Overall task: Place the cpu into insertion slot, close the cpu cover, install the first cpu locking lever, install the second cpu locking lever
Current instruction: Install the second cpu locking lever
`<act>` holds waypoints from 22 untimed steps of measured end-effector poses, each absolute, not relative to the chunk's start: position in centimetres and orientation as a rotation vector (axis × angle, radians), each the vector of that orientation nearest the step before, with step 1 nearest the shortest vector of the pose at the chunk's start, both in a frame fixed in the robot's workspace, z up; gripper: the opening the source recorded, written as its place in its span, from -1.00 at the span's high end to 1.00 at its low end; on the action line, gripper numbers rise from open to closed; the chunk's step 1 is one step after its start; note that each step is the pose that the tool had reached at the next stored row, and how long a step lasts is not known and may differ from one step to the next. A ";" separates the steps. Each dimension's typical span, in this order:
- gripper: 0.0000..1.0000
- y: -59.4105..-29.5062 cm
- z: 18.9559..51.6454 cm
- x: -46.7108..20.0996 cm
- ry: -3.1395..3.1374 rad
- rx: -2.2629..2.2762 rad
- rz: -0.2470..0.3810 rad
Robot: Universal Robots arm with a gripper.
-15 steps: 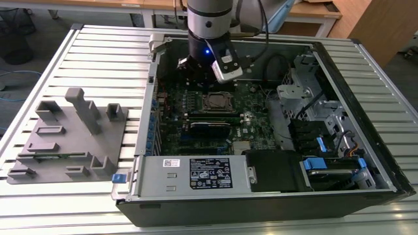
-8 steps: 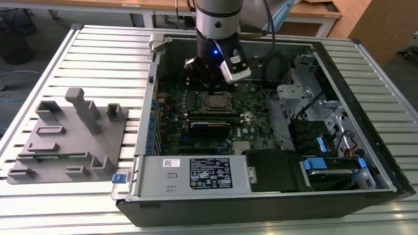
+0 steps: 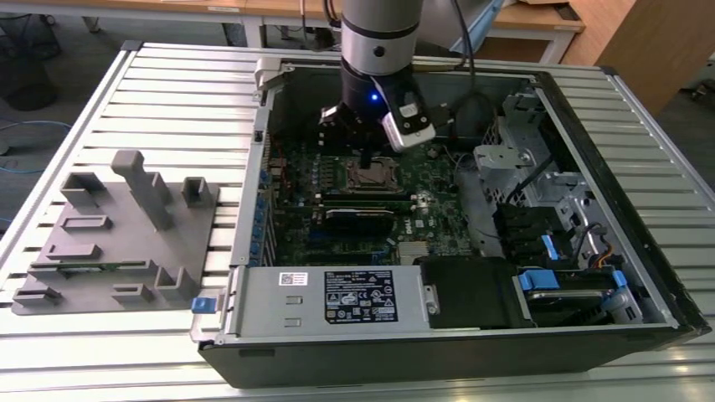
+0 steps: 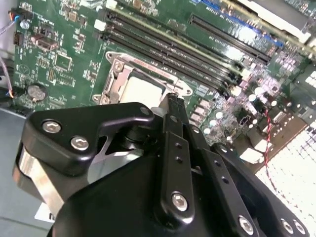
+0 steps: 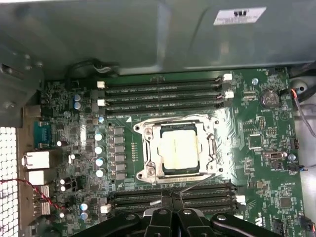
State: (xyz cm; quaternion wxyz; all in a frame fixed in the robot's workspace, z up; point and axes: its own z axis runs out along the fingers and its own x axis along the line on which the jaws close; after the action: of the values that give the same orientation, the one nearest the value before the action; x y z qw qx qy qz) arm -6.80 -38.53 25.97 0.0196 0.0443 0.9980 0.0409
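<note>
While the cpu sits in the insertion slot, fingers pressed together, empty.

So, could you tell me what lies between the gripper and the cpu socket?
In the first wrist view, black memory slots lie between the gripper and the cpu.

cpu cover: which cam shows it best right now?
First wrist view: the cpu cover faces the camera, its whole frame closed around the cpu's pale top. The second wrist view shows it obliquely, partly behind the gripper. The exterior view shows it small beneath the arm.
</note>
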 end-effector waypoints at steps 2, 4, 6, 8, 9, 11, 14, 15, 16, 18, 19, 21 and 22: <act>0.79 -38.7 25.7 -6.8 3.097 0.138 0.127; 0.79 -38.8 25.6 -6.8 3.097 0.138 0.127; 0.79 -38.8 25.6 -6.7 3.097 0.138 0.127; 0.79 -38.8 25.6 -6.7 3.097 0.138 0.127; 0.79 -38.8 25.5 -6.7 3.097 0.138 0.127; 0.79 -38.8 25.3 -6.7 3.097 0.138 0.127; 0.79 -38.8 24.8 -6.7 3.097 0.138 0.127; 0.79 -38.8 24.6 -6.7 3.097 0.138 0.127; 0.79 -38.8 24.5 -6.7 3.097 0.138 0.127; 0.79 -38.8 24.3 -6.9 3.097 0.138 0.127; 0.79 -38.8 24.2 -6.9 3.097 0.138 0.127; 0.79 -38.8 24.1 -7.1 3.097 0.138 0.127; 0.79 -38.8 24.1 -7.1 3.097 0.138 0.127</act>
State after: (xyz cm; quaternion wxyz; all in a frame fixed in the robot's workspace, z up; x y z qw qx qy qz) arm -7.14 -38.76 24.07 0.0196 0.0444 0.9980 0.0409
